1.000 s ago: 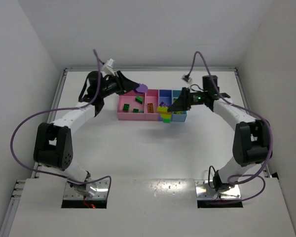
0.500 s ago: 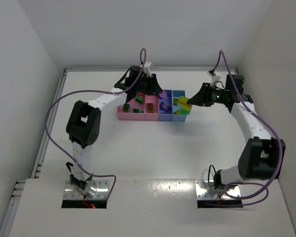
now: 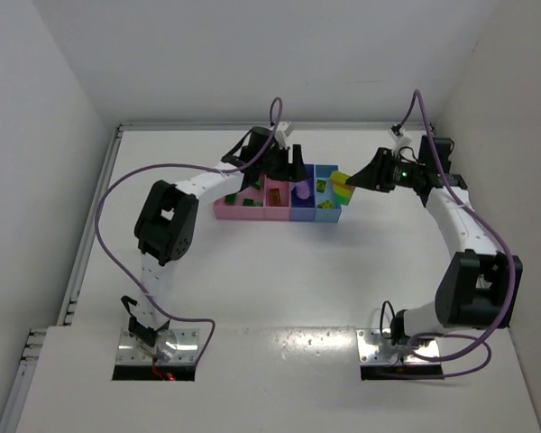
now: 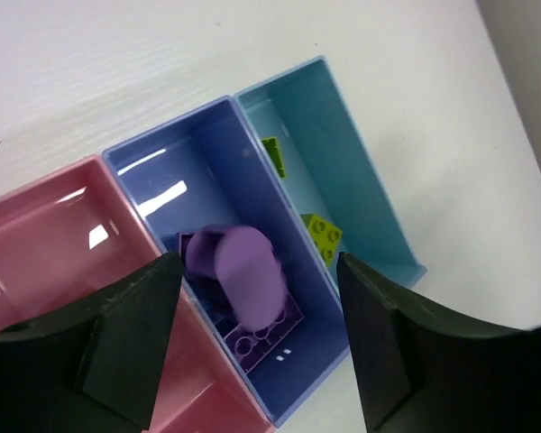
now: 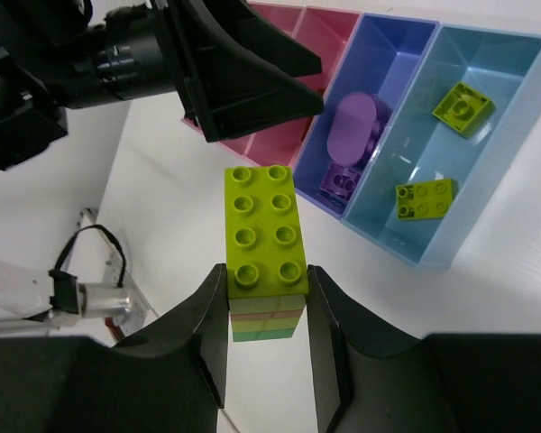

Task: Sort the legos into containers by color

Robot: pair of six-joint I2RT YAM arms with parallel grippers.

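Observation:
The containers (image 3: pixel 275 215) are a joined row of a wide pink, a narrow pink, a blue and a light blue bin. My left gripper (image 4: pixel 258 280) hangs open over the blue bin (image 4: pixel 171 180). A blurred purple rounded lego (image 4: pixel 245 271) lies free between the jaws above a purple plate (image 4: pixel 272 332). My right gripper (image 5: pixel 266 281) is shut on a stack of legos (image 5: pixel 261 230) with a yellow-green brick on top, held just right of the light blue bin (image 3: pixel 325 207). Two yellow-green legos (image 5: pixel 462 106) lie in that bin.
Dark green legos (image 3: pixel 229 197) lie in the wide pink bin. In the right wrist view the left gripper (image 5: pixel 243 63) looms over the pink bins. White walls close the table at the back and sides.
My left gripper swung right from the wide pink bin to the blue bin and opened, letting go of the purple lego. My right gripper carried the stack up and to the right.

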